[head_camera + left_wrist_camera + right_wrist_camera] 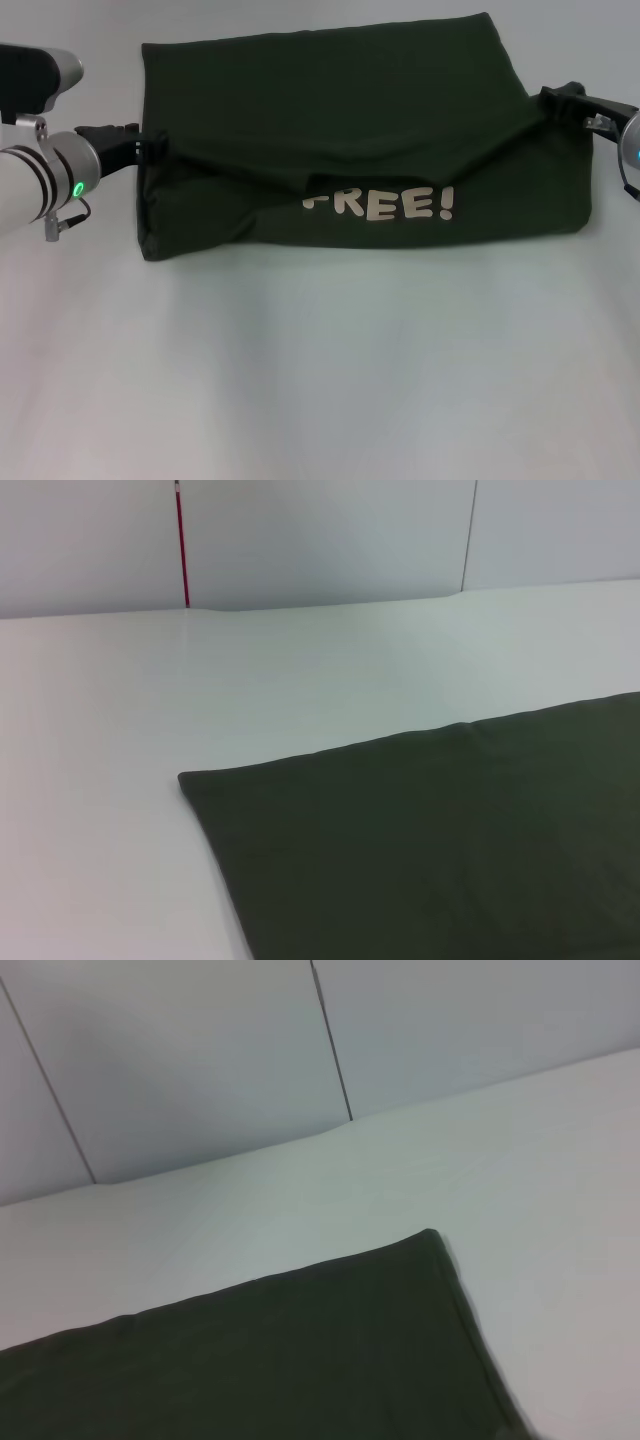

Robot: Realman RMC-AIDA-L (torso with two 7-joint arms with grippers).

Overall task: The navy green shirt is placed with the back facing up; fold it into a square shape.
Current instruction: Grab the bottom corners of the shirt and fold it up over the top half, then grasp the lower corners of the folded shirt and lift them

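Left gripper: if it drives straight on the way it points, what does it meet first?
The left gripper points across the shirt and already sits at its left edge, so it would likely push into the cloth.

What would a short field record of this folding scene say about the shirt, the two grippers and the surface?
shirt: dark green, partly folded, near layer turned over showing "FREE!"
left gripper: at shirt's left edge, on the fold
right gripper: at shirt's right edge, on the fold
table: white, shirt lies on it

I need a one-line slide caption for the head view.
Left gripper and right gripper hold opposite edges of the partly folded navy green shirt, "FREE!" lettering showing.
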